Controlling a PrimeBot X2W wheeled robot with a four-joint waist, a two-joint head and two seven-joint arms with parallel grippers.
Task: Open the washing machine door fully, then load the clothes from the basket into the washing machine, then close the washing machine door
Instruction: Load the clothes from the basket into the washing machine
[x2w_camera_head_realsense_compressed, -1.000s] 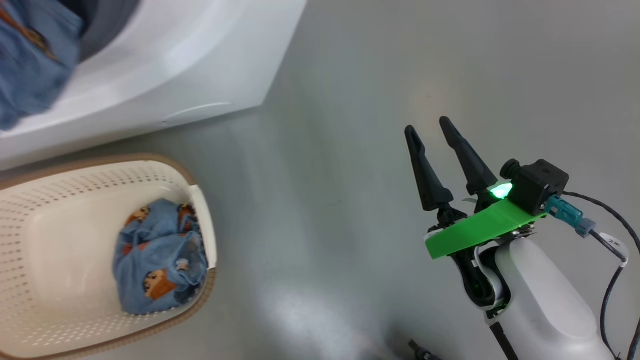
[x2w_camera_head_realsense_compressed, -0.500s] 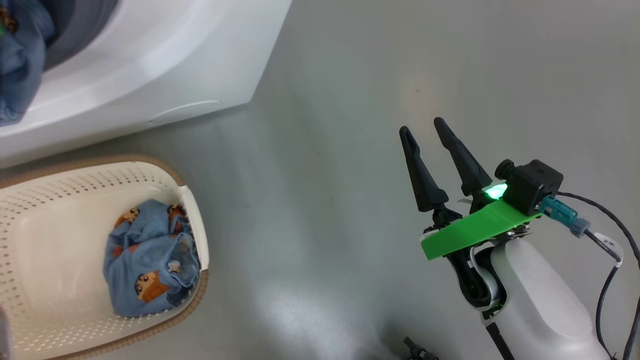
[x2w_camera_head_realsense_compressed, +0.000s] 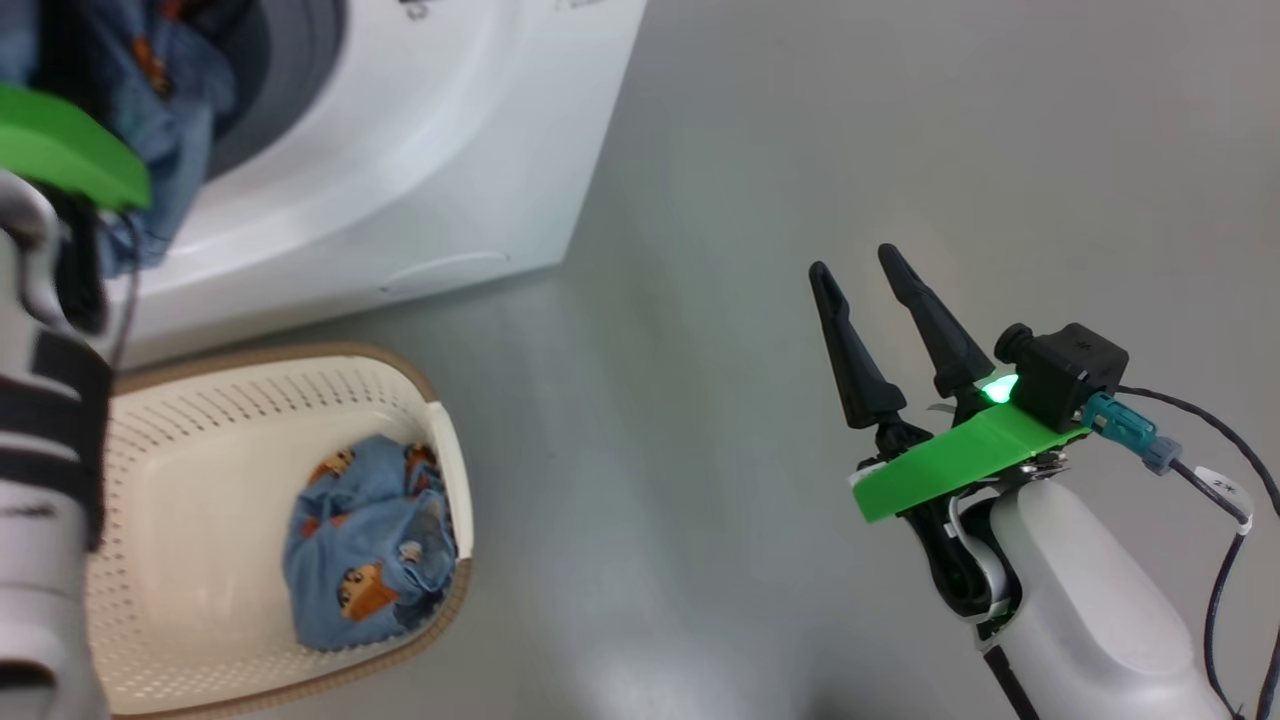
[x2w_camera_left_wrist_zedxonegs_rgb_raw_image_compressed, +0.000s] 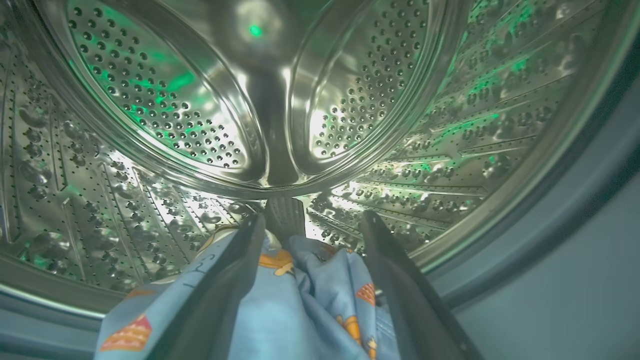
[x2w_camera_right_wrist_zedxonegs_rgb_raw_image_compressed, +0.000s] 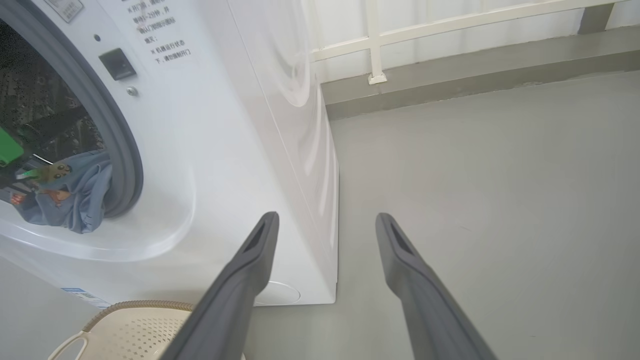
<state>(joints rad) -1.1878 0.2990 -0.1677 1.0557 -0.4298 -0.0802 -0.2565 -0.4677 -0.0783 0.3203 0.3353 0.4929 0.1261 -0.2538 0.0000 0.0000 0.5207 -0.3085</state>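
Reaching the left hand (x2w_camera_left_wrist_zedxonegs_rgb_raw_image_compressed: 312, 218) into the steel drum (x2w_camera_left_wrist_zedxonegs_rgb_raw_image_compressed: 165, 115) of the washing machine (x2w_camera_head_realsense_compressed: 420, 150), with both long fingers (x2w_camera_left_wrist_zedxonegs_rgb_raw_image_compressed: 225, 290) spread wide and gripping nothing. Lets some of the clothes (x2w_camera_left_wrist_zedxonegs_rgb_raw_image_compressed: 300, 300), blue with little orange pictures, lie loose between the fingers and hang out over the grey ring (x2w_camera_right_wrist_zedxonegs_rgb_raw_image_compressed: 120, 150) at the mouth. Holds the right hand (x2w_camera_head_realsense_compressed: 854, 262) up over the grey floor (x2w_camera_head_realsense_compressed: 700, 200), well away from the machine, fingers apart and empty too. Leaves one more blue bundle (x2w_camera_head_realsense_compressed: 370, 555) with bear faces down in the cream basket (x2w_camera_head_realsense_compressed: 200, 420) with the brown rim, against its right wall, just in front of the washing machine.
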